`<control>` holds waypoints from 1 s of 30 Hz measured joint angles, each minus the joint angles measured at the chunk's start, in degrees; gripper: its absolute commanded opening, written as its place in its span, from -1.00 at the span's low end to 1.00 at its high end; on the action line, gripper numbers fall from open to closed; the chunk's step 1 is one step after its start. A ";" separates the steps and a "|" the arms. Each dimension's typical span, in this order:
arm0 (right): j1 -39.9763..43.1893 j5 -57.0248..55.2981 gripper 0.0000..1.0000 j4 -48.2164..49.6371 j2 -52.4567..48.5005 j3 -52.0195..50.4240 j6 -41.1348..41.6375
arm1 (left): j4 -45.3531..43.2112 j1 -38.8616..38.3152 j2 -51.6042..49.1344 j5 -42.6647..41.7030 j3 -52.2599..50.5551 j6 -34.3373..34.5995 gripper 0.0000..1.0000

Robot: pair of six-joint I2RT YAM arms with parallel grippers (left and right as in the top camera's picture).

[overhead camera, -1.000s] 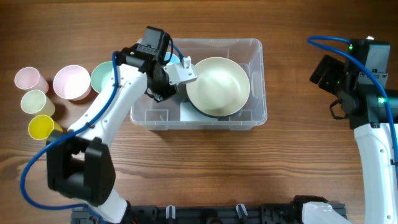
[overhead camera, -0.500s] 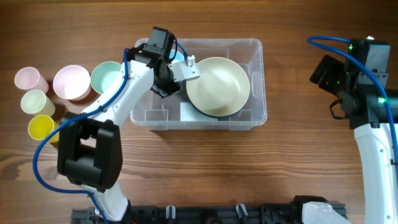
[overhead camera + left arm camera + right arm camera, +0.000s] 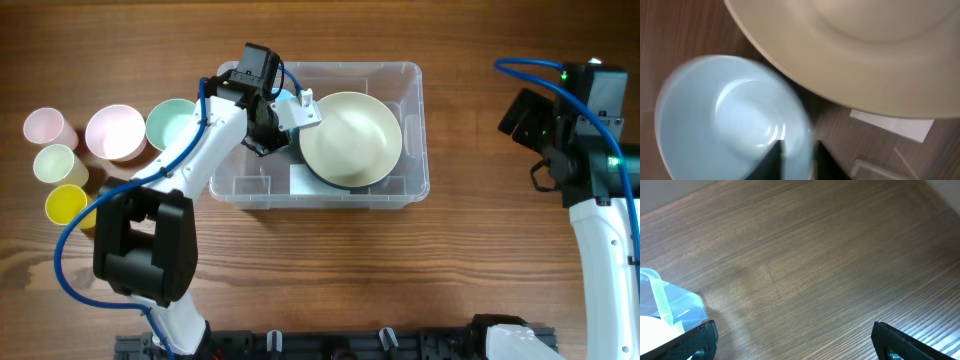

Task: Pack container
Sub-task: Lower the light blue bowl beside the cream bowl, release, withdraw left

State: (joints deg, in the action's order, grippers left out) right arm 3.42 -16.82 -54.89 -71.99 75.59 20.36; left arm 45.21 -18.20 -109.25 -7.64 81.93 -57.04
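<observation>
Overhead shows the left gripper (image 3: pixel 289 104) inside the left end of the container (image 3: pixel 330 68), astride the rim of the blue bowl (image 3: pixel 730 120) (clamped or slack, I cannot tell); the right gripper (image 3: pixel 792 340) gapes wide, well apart.

Robot test lab, bench-top rig.

- My two white jointed arms, left (image 3: pixel 195 160) and right (image 3: pixel 600 240), work over a wood-grain bench (image 3: pixel 480 270).
- A black slotted mounting rail (image 3: pixel 330 345) runs along the near edge.
- Loose blue cables (image 3: pixel 522 62) loop off both arms, and a green status light (image 3: pixel 612 158) is lit on the right one.
- The props look like a trial set. Pastel plastic cups (image 3: pixel 45 127) and pastel bowls (image 3: pixel 115 132) are clustered at my left, with a clear rectangular plastic container (image 3: pixel 415 130) mid-bench.
</observation>
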 measured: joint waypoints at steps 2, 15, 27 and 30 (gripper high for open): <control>0.00 0.00 1.00 0.00 0.00 0.00 0.00 | 0.00 0.00 0.00 -0.02 0.00 -0.26 -0.09; 0.00 0.00 0.99 0.02 0.00 0.00 0.00 | -3.91 0.00 0.17 0.24 0.00 1.55 0.12; 0.00 0.00 0.99 0.00 0.00 0.00 0.00 | -7.26 3.08 14.03 1.73 0.00 16.96 -0.07; 0.00 0.00 0.99 0.00 0.00 0.00 0.00 | -6.60 6.16 17.44 4.94 0.00 27.85 -0.16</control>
State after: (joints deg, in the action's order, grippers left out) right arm 3.42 -16.82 -54.89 -71.99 75.59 20.36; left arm 38.61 -12.03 -91.81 -2.70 81.93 -29.19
